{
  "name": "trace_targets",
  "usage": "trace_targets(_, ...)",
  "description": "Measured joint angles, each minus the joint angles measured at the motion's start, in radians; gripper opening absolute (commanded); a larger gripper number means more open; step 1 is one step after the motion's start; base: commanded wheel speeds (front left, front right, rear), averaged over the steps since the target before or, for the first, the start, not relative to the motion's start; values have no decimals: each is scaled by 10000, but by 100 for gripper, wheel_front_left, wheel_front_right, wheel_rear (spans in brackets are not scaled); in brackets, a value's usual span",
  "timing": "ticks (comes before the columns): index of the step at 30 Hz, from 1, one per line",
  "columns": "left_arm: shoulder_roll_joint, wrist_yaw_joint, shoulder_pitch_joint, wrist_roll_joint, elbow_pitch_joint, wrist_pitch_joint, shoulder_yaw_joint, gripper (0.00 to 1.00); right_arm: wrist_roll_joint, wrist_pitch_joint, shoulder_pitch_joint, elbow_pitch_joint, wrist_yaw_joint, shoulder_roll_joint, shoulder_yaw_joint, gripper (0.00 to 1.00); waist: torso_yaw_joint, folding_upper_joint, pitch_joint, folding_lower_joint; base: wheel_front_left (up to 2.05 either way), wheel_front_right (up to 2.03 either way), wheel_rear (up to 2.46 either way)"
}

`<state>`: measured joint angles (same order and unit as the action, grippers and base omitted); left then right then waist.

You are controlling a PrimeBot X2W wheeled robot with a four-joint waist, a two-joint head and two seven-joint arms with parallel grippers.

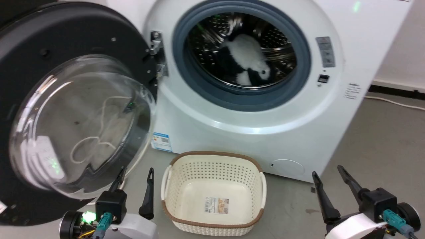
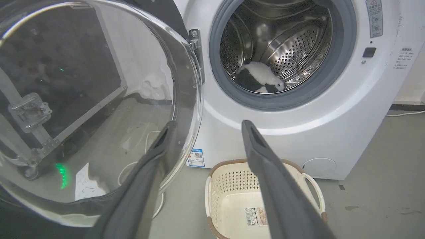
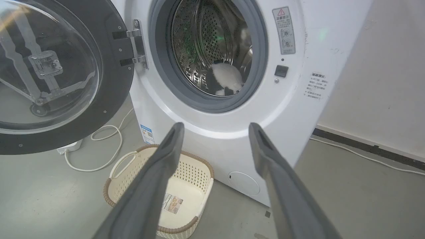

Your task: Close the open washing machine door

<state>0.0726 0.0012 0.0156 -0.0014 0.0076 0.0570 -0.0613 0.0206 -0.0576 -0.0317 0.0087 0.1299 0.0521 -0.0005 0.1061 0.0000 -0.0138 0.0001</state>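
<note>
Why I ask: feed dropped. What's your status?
Left pincer open, right pincer open, both empty. Washing machine door wide open. Basket on floor before washing machine.

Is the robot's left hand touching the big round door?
Cannot tell. In the head view and the left wrist view, one finger of the left hand overlaps the glass of the door, with no plain gap or contact.

the open washing machine door (image 1: 66, 30) crowds my left gripper (image 1: 137, 170); the basket (image 1: 212, 154) blocks the floor (image 1: 382, 142) before the washing machine (image 1: 232, 127); right of it, open floor.
</note>
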Motion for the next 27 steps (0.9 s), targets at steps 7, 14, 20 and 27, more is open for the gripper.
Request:
trace_targets(7,59,176,9,0,-63,148,-73,100,50,-150,20,111,0,10,324,100,440,0,36,0,0,0,0)
trace_targets(14,130,387,79,0,-211,282,-121,100,165,-284,222,299,0,61,727,100,774,0,97,0,0,0,0)
trace_targets(20,178,558,176,-2,-351,424,-155,100,297,-424,409,493,0,132,1047,100,1037,0,119,0,0,0,0)
trace_targets(27,270,688,304,-4,-453,558,-222,100,456,-550,490,637,0,201,1315,100,1323,0,115,0,-5,-5,-5)
